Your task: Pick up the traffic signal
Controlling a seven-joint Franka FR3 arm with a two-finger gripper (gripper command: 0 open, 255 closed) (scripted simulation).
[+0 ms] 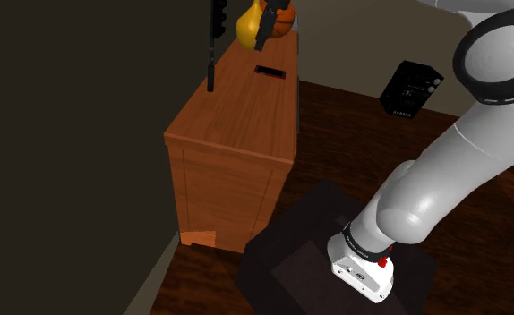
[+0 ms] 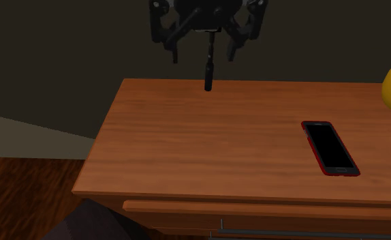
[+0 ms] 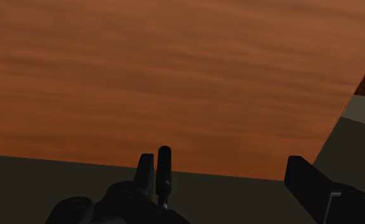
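No readable text, no labels, brands, numbers or signs on any surface.

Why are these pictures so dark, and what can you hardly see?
Shoulder view: dim all over, the wall nearly black, only the white arm bright. Second exterior view: the black end effector and thin traffic signal almost melt into the dark wall behind. Wrist view: the wooden cabinet top glows warm brown, no glare.

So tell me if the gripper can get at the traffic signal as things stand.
Likely yes: the pole of the traffic signal stands between the open fingers, close to one, with nothing blocking it; the phone lies well aside.
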